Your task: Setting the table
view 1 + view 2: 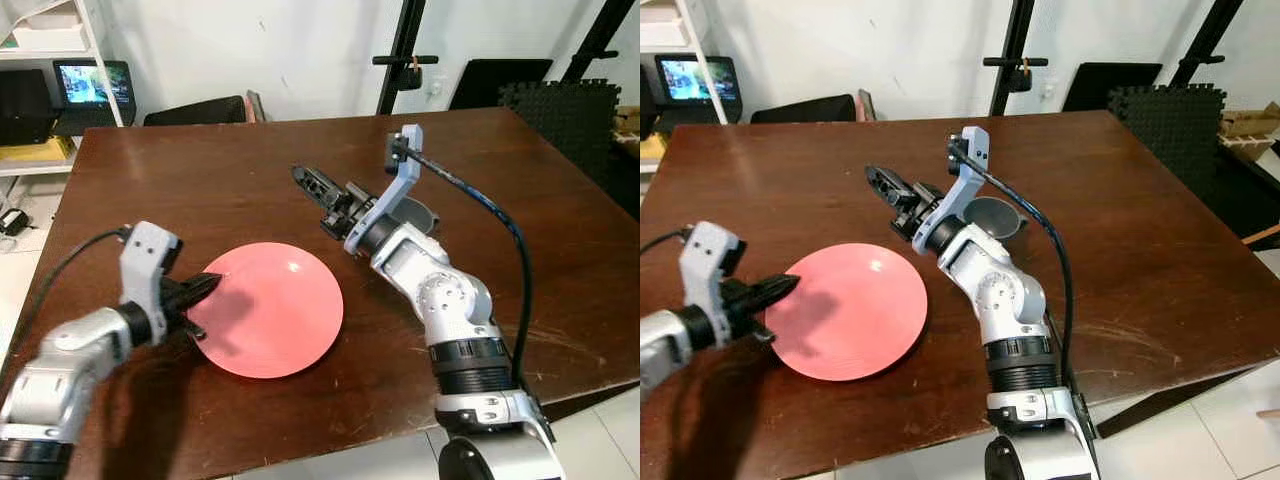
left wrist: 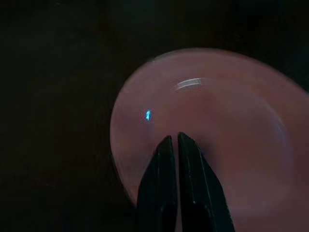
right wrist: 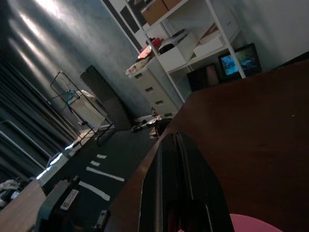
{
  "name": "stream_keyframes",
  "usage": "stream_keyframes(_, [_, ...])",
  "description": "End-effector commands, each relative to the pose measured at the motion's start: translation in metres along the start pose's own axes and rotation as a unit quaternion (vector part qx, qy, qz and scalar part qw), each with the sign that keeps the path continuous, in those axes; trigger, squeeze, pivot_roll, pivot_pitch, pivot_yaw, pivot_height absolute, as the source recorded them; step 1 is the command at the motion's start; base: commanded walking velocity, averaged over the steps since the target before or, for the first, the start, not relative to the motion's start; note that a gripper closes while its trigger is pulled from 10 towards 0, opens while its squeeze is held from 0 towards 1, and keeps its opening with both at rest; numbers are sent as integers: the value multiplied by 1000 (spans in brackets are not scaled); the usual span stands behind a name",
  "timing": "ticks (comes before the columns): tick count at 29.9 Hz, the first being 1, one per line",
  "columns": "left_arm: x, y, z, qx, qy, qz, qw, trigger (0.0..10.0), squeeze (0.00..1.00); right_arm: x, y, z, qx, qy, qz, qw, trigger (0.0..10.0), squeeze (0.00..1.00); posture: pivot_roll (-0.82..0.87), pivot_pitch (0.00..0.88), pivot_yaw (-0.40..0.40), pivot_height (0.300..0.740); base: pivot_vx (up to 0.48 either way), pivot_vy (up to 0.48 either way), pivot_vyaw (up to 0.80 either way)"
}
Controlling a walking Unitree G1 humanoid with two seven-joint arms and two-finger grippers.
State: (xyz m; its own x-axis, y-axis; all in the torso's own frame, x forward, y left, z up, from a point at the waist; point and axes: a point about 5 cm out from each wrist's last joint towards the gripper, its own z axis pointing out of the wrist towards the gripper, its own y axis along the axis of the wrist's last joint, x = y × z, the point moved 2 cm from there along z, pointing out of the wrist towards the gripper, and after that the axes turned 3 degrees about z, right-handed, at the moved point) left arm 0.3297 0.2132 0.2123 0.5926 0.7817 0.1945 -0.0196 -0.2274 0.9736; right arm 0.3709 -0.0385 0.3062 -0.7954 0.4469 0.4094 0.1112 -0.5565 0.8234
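We see a pink plate (image 1: 268,308) lying flat on the dark wooden table (image 1: 200,180), near the robot's edge. Our left gripper (image 1: 212,285) sits at the plate's left rim, its two black fingers (image 2: 166,183) pressed together with nothing between them, the tips reaching just over the rim onto the plate. Our right gripper (image 1: 303,177) hovers above the bare tabletop beyond the plate's far edge, pointing away toward the left; its fingers (image 3: 178,183) are also closed together and hold nothing. Just behind the right forearm, on its right, stands a grey bowl (image 1: 992,216) on the table, partly hidden by the arm.
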Motion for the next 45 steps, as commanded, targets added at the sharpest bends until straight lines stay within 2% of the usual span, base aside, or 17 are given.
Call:
stream_keyframes(1, [-3, -14, -3, 25, -22, -3, 999, 10000, 0, 1, -2, -2, -1, 6, 1, 1000, 10000, 0, 36, 199, 7, 740, 0, 0, 0])
stream_keyframes(4, [-4, -32, -3, 58, -31, 5, 998, 10000, 0, 1, -2, -2, 0, 6, -1, 1000, 10000, 0, 32, 199, 7, 740, 0, 0, 0])
stream_keyframes(8, [-10, -43, -1, 72, -45, -3, 996, 10000, 0, 1, -2, -3, 0, 6, -2, 1000, 10000, 0, 31, 199, 7, 740, 0, 0, 0])
stream_keyframes(10, [-21, -52, 3, 81, -68, -17, 994, 10000, 0, 1, -2, -3, 1, 5, -2, 1000, 10000, 0, 26, 200, 6, 740, 0, 0, 0])
stream_keyframes(15, [-21, -54, 4, 84, -68, -15, 994, 10000, 0, 1, -3, -3, 2, 5, -3, 1000, 10000, 0, 28, 200, 7, 740, 0, 0, 0])
stream_keyframes(19, [-14, -69, -4, 120, -51, 8, 991, 10000, 0, 1, -2, -3, 1, 6, -2, 1000, 10000, 0, 29, 208, 8, 740, 0, 0, 0])
stream_keyframes(27, [-17, -81, -10, 133, -47, -3, 990, 10000, 0, 1, -2, -3, 2, 4, -1, 1000, 10000, 0, 24, 215, 2, 740, 0, 0, 0])
stream_keyframes(29, [-20, -84, -9, 132, -47, -7, 990, 10000, 0, 3, -4, 0, 7, 8, 13, 1000, 10000, 0, 13, 220, -8, 740, 0, 0, 0])
stream_keyframes(32, [-24, -84, -5, 127, -48, -11, 991, 10000, 0, 9, -18, 8, 35, 23, 63, 997, 10000, 0, 10, 221, -13, 740, 0, 0, 0])
stream_keyframes(34, [-24, -84, -4, 126, -49, -12, 991, 10000, 0, 10, -22, 10, 43, 25, 76, 996, 10000, 0, 10, 221, -13, 740, 0, 0, 0])
stream_keyframes(37, [-25, -84, -3, 123, -49, -11, 991, 10000, 0, 10, -37, 12, 64, 24, 146, 987, 10000, 0, 6, 222, -18, 740, 0, 0, 0])
stream_keyframes(38, [-25, -84, -3, 123, -49, -11, 991, 10000, 0, 10, -37, 12, 64, 24, 146, 987, 10000, 0, 6, 222, -18, 740, 0, 0, 0])
stream_keyframes(39, [-25, -83, -3, 122, -49, -11, 991, 10000, 0, 11, -48, 12, 84, 26, 167, 982, 10000, 0, 5, 221, -21, 740, 0, 0, 0])
stream_keyframes(44, [-26, -82, -2, 119, -48, -12, 992, 10000, 0, 9, -70, 8, 121, 22, 180, 976, 10000, 0, 6, 221, -24, 740, 0, 0, 0])
stream_keyframes(45, [-26, -82, -2, 118, -48, -13, 992, 10000, 0, 4, -74, 6, 129, 7, 163, 978, 10000, 0, 8, 221, -24, 740, 0, 0, 0])
